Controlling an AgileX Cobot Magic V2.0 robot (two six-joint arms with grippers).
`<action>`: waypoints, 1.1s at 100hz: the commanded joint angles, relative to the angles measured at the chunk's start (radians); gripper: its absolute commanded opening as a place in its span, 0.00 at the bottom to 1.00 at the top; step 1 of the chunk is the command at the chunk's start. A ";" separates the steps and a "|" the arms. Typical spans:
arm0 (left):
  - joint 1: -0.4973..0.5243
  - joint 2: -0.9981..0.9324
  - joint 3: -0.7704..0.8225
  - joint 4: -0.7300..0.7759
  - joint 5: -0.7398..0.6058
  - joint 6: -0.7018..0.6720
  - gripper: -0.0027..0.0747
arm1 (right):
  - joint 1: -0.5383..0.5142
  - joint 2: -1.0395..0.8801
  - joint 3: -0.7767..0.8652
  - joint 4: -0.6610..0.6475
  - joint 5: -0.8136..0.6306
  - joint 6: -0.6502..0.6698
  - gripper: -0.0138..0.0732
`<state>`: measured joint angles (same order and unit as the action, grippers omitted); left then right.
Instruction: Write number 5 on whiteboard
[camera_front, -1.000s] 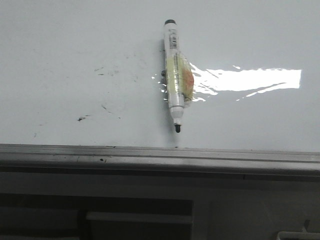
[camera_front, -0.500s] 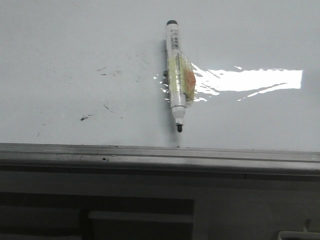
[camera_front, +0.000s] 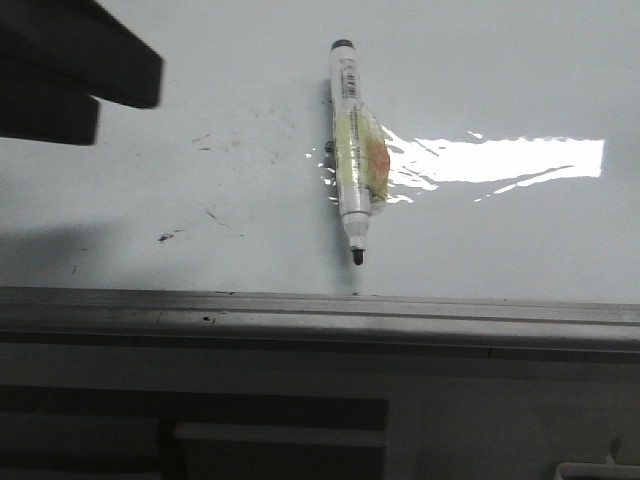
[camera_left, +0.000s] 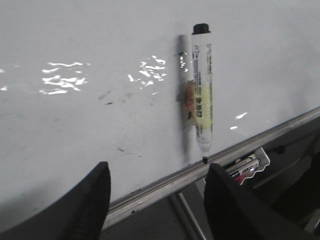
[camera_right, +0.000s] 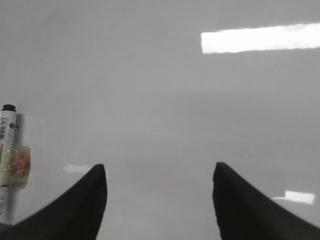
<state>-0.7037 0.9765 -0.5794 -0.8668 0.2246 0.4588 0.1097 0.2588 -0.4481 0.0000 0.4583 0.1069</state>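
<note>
The whiteboard (camera_front: 150, 230) is glossy white with faint dark smudges; no number 5 shows on it. A white marker (camera_front: 355, 150) with a yellow-orange label lies uncapped on the board, its black tip toward the frame rail; it also shows in the left wrist view (camera_left: 202, 90) and the right wrist view (camera_right: 10, 150). My left gripper (camera_left: 157, 167) is open and empty, above the board's rail edge beside the marker. A dark blurred part of the left arm (camera_front: 70, 70) shows in the front view. My right gripper (camera_right: 159, 166) is open and empty over bare board, apart from the marker.
A grey metal frame rail (camera_front: 320, 310) runs along the board's near edge, with a grey panelled surface (camera_front: 300, 420) beyond it. A bright glare patch (camera_front: 500, 160) lies beside the marker. Another marker (camera_left: 245, 167) rests in a holder below the rail.
A dark part of the left arm has come into the front view at the top left, casting a shadow on the board. The marker has not moved.
</note>
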 joint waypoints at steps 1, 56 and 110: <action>-0.101 0.056 -0.039 -0.063 -0.180 0.006 0.54 | -0.006 0.019 -0.033 -0.008 -0.071 -0.009 0.64; -0.255 0.452 -0.271 -0.087 -0.313 0.006 0.45 | -0.006 0.019 -0.033 -0.008 -0.069 -0.009 0.64; -0.275 0.398 -0.324 0.313 0.002 0.141 0.01 | 0.034 0.068 -0.089 0.371 0.067 -0.386 0.64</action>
<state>-0.9572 1.4462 -0.8447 -0.7431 0.1123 0.5208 0.1222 0.2786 -0.4779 0.1838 0.5280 -0.0547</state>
